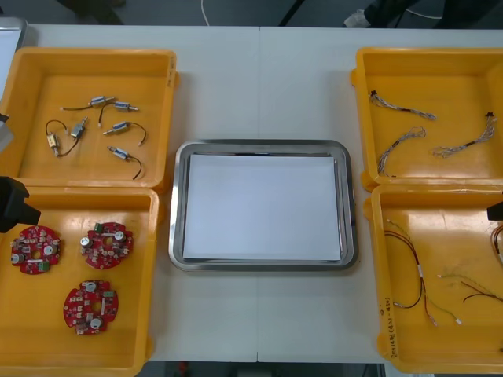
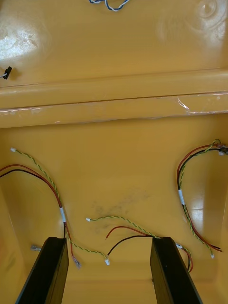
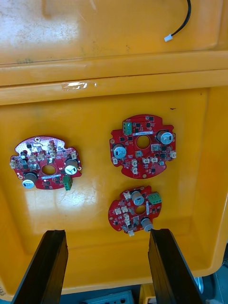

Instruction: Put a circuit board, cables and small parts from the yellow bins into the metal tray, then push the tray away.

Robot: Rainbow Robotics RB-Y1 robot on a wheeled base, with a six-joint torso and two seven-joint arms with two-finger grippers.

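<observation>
While we look down, the left gripper [image 3: 107,232], fingers spread, hovers over three circuit boards [image 1: 106,244] in the near left yellow bin [image 1: 134,314]; small metal parts [image 1: 119,153] lie in the far left bin [image 1: 94,75]. The right gripper [image 2: 109,240], likewise spread, hovers over red and yellow cables [image 2: 61,204] in the near right bin [image 1: 440,236]. The metal tray [image 1: 263,146], white inside, sits between.

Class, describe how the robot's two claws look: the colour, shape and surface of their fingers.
The left claw and the right claw look alike. Each has two flat, matt black fingers: straight-sided bars with squared tips, plain, with no markings or cables on them.
</observation>
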